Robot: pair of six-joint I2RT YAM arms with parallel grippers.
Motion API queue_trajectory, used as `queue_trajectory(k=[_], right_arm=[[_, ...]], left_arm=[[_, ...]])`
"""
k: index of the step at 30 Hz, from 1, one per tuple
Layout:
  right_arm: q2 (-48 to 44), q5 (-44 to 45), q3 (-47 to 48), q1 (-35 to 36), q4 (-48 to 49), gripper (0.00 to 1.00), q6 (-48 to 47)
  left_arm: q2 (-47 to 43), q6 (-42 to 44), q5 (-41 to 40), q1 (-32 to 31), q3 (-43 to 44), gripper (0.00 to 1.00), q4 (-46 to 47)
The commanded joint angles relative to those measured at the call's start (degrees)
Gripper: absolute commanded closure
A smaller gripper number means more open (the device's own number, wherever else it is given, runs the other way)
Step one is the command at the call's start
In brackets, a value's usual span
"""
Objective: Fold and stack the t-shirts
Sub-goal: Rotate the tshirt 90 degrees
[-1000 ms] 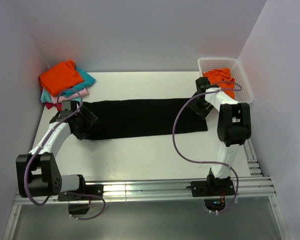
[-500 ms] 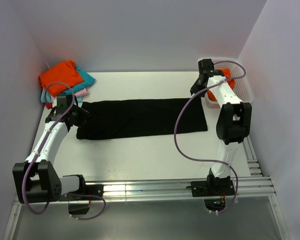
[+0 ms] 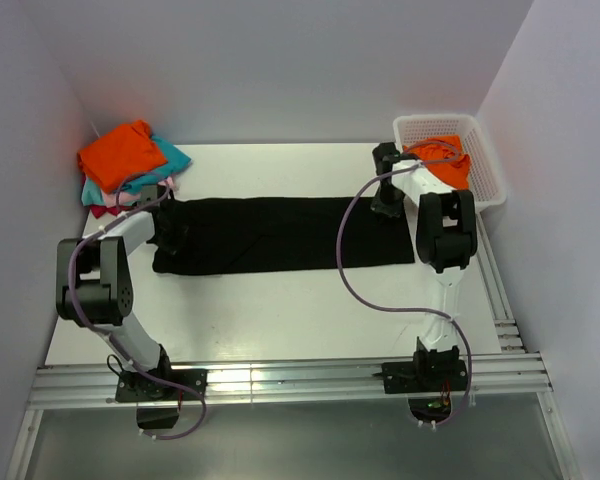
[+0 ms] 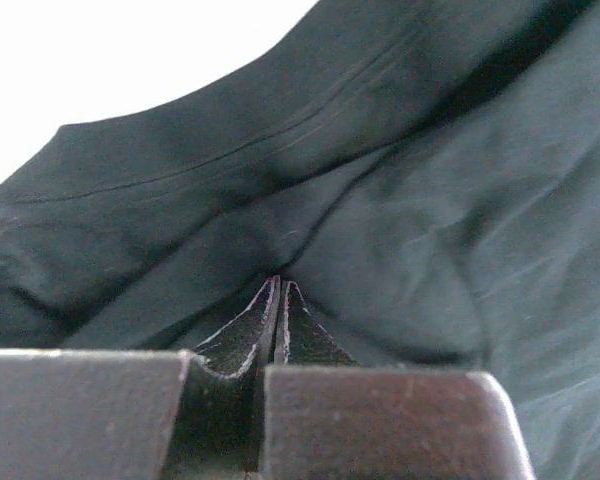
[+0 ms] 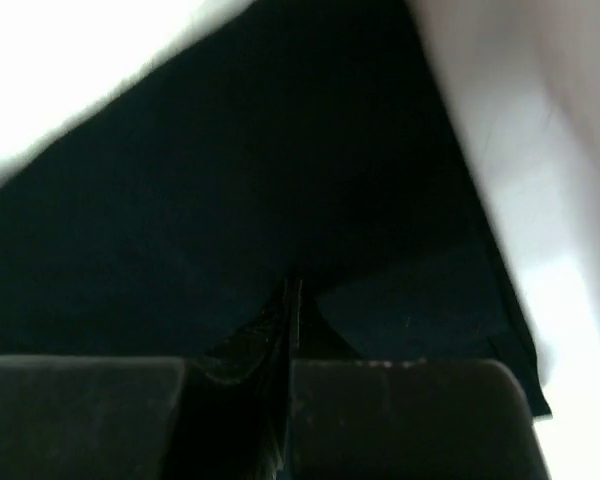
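A large black t-shirt (image 3: pixel 280 235) lies folded into a long strip across the middle of the table. My left gripper (image 3: pixel 172 222) sits at its left end. In the left wrist view that gripper (image 4: pixel 280 282) is shut, and black cloth (image 4: pixel 430 200) puckers toward its tips. My right gripper (image 3: pixel 384 205) is at the strip's far right corner. Its jaws (image 5: pixel 292 283) are shut on a fold edge of the dark cloth (image 5: pixel 230 180). Folded t-shirts are stacked at the back left, an orange one (image 3: pixel 120 153) on top of a teal one (image 3: pixel 172 156) and pink ones.
A white lattice basket (image 3: pixel 485 150) stands at the back right with a crumpled orange shirt (image 3: pixel 442 160) inside, close behind my right arm. Walls close the table in on the left, back and right. The white table (image 3: pixel 280 310) shows bare in front of the black strip.
Both grippers went from open to shut. The left one swung inward onto the shirt's left end. The right one rose toward the basket, then came back down onto the right corner.
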Motion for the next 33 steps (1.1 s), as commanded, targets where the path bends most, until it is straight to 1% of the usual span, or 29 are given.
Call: queue_trajectory(k=[1, 2, 3, 5, 6, 8, 9, 11, 12, 13, 14, 15, 16, 17, 18, 19, 20, 22, 23, 24, 25, 26, 27, 28, 29, 30, 31, 32, 33], right_arm=[[-3.82, 2.52, -4.34, 3.91, -5.54, 1.00, -1.34], [-4.62, 2.35, -5.74, 4.87, -5.63, 1.00, -1.42], [-5.41, 1.91, -8.63, 6.88, -5.98, 1.00, -1.33], [-7.25, 1.30, -11.19, 9.17, -6.60, 1.00, -0.89], [-7.78, 0.95, -13.73, 10.41, -6.95, 1.00, -0.89], [-9.53, 0.07, -16.73, 14.36, -7.04, 1.00, -0.46], [-10.33, -0.81, -20.05, 15.68, -6.34, 1.00, -0.45], [-13.05, -2.65, -23.58, 19.55, -5.55, 1.00, 0.51], [-14.11, -3.53, -26.73, 20.95, -4.68, 1.00, 0.95], [-14.81, -4.06, -27.98, 22.27, -4.67, 1.00, 1.82], [-16.21, -5.46, -29.04, 25.15, -4.67, 1.00, 2.53], [-17.01, -6.52, -30.79, 26.58, -4.32, 1.00, 3.14], [-18.32, -7.75, -31.41, 27.98, -4.05, 1.00, 4.54], [-18.77, -9.50, -31.68, 31.13, -4.05, 1.00, 5.34], [-19.21, -11.17, -31.42, 32.81, -3.88, 1.00, 5.96], [-19.82, -12.49, -30.72, 34.66, -3.53, 1.00, 6.40], [-20.00, -15.99, -28.54, 38.76, -3.09, 1.00, 6.23], [-20.09, -17.69, -25.20, 43.35, -1.60, 1.00, 5.09], [-20.09, -18.13, -23.27, 45.64, -1.42, 1.00, 4.65], [-20.18, -18.22, -20.03, 49.58, -0.54, 1.00, 4.21], [-21.05, -18.74, -18.69, 51.27, 0.42, 1.00, 3.51], [-22.10, -19.62, -18.07, 52.42, 1.91, 1.00, 3.07], [-23.59, -20.23, -18.50, 54.17, 5.58, 1.00, 2.89], [-26.83, -20.94, -19.11, 54.54, 7.27, 1.00, 3.41], [-28.43, -21.46, -19.81, 54.71, 8.77, 1.00, 3.85], [-29.92, -21.30, -21.04, 54.71, 10.43, 1.00, 4.29], [-32.46, -20.95, -21.48, 54.71, 10.97, 1.00, 4.81], [-33.62, -21.03, -22.53, 54.71, 11.67, 1.00, 4.82], [-34.76, -20.77, -22.98, 54.80, 12.20, 0.99, 4.91]], left_arm=[[3.42, 0.34, -2.54, -0.95, 5.95, 1.00, 1.39], [4.65, 0.43, -2.54, -2.78, 6.83, 1.00, 1.30], [7.36, 0.61, -2.54, -3.14, 9.19, 1.00, 1.13], [10.36, 0.87, -2.89, -3.76, 12.36, 1.00, -0.80], [13.24, 1.13, -2.98, -4.37, 15.77, 1.00, -1.25], [16.07, 1.84, -2.98, -4.81, 19.65, 1.00, -2.47], [18.69, 2.19, -3.24, -5.42, 23.68, 1.00, -3.44], [21.08, 2.89, -3.59, -6.13, 27.92, 1.00, -4.58], [23.27, 3.33, -3.42, -6.74, 31.85, 1.00, -4.76], [24.42, 3.77, -2.20, -7.10, 33.89, 1.00, -4.77], [25.74, 4.91, -1.14, -7.71, 36.09, 1.00, -4.50], [28.80, 5.87, 0.87, -8.06, 40.55, 1.00, -3.02], [30.66, 6.58, 3.93, -8.42, 43.20, 1.00, -2.57], [32.50, 7.63, 5.36, -8.77, 46.27, 1.00, -2.57], [36.78, 8.25, 6.59, -9.81, 53.01, 1.00, -2.48], [39.26, 8.69, 8.08, -10.43, 56.99, 1.00, -3.52], [44.25, 9.22, 11.31, -11.40, 65.56, 1.00, -3.97], [48.67, 9.57, 16.24, -12.72, 72.73, 1.00, -2.93], [50.43, 8.97, 22.62, -13.33, 75.28, 1.00, 1.00], [52.89, 8.09, 26.25, -14.30, 78.01, 1.00, 4.17], [53.52, 7.04, 29.59, -14.83, 78.30, 0.98, 7.77], [54.05, 3.89, 33.11, -15.79, 78.04, 0.97, 17.03], [55.01, 2.64, 39.15, -16.32, 78.90, 0.93, 19.99], [55.46, 1.85, 40.95, -16.85, 80.39, 0.89, 21.85], [55.55, 0.71, 42.97, -17.90, 81.63, 0.82, 24.04], [54.50, 0.18, 44.99, -18.26, 82.77, 0.63, 27.80], [53.19, -1.13, 45.79, -18.52, 82.35, 0.51, 30.10], [49.69, -1.50, 46.24, -18.70, 80.25, 0.42, 32.48], [47.66, -1.06, 45.20, -18.70, 79.88, 0.28, 33.89]])
